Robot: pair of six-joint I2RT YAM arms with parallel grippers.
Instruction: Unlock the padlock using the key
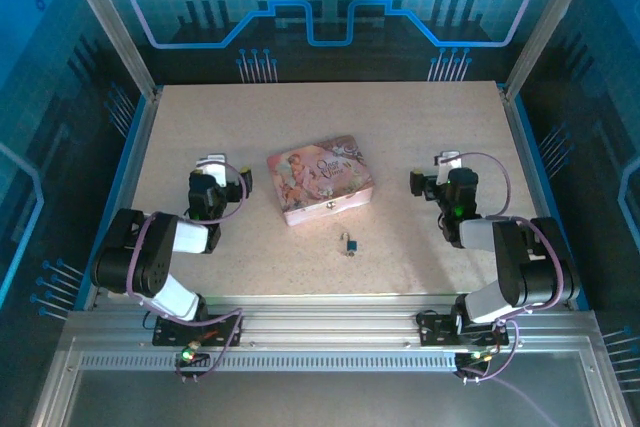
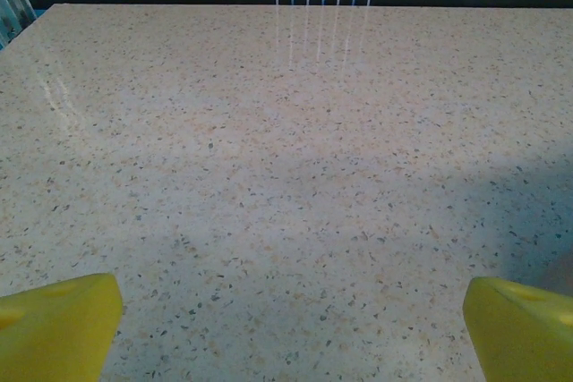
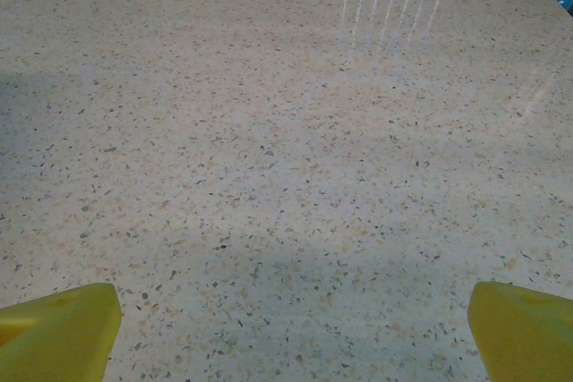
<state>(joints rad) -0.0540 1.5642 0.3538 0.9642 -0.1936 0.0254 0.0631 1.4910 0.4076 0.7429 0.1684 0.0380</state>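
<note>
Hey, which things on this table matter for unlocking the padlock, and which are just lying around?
For the job: tiny dark metal padlock with a bluish glint; its key is too small to make out.
Just lying about: pink illustrated rectangular tin box.

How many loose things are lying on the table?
2: a pink illustrated rectangular tin box mid-table, and a tiny dark metal padlock just nearer the front edge. A key may lie hidden against it.

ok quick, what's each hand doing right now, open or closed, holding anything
left hand: open, holding nothing.
right hand: open, holding nothing.
</note>
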